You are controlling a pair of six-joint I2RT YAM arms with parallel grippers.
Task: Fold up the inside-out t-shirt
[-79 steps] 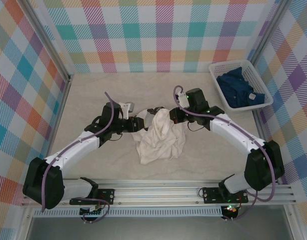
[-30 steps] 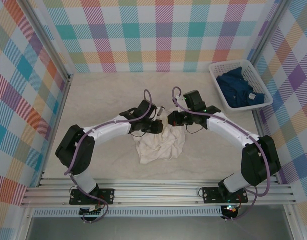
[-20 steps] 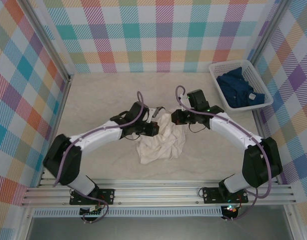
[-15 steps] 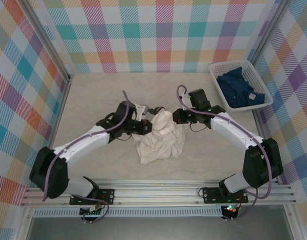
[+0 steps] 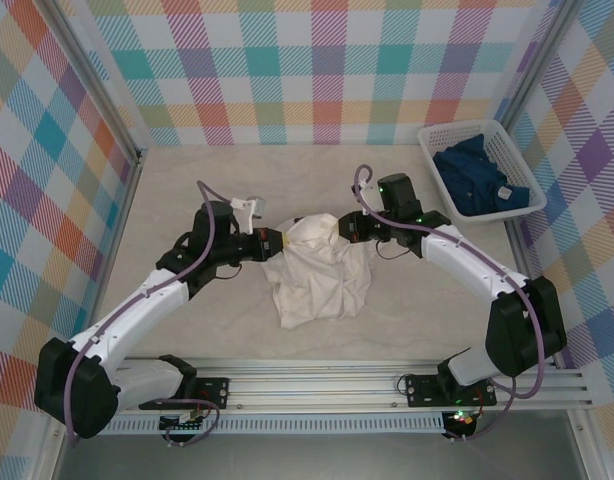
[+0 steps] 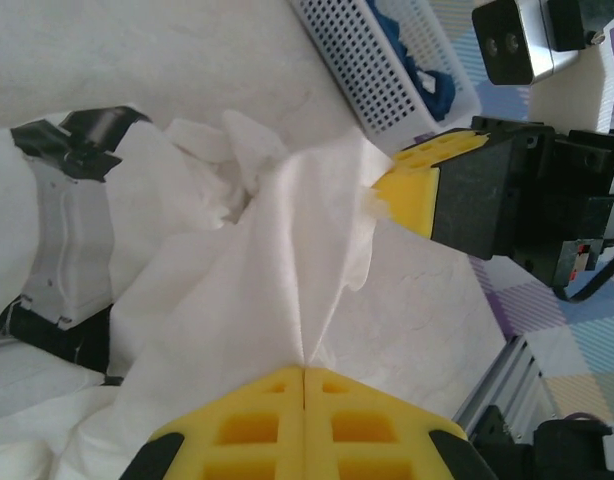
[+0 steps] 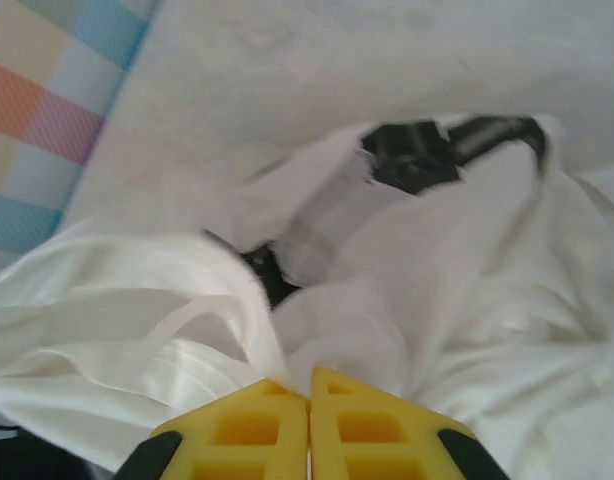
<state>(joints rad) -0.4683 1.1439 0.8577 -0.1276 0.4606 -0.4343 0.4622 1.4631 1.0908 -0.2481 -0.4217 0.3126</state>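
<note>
The white t-shirt [image 5: 317, 272] hangs bunched in the middle of the table, stretched between both grippers with its lower part resting on the surface. My left gripper [image 5: 277, 241] is shut on the shirt's left upper edge; in the left wrist view the cloth [image 6: 267, 290] runs straight out from the closed yellow fingers [image 6: 257, 425]. My right gripper [image 5: 347, 229] is shut on the right upper edge, its yellow fingers [image 7: 372, 430] pinching white folds [image 7: 337, 330]. The right gripper's yellow pad [image 6: 412, 190] also appears across the cloth in the left wrist view.
A white basket [image 5: 477, 140] holding a dark blue garment [image 5: 482, 180] stands at the back right, also seen as the basket [image 6: 367, 60] in the left wrist view. Checked walls surround the beige table [image 5: 187, 190], and a metal rail [image 5: 317, 385] runs along the near edge.
My left arm has pulled back to the left with its hold on the cloth, and the shirt's top now stretches wider between the two grippers. The right gripper moved little.
</note>
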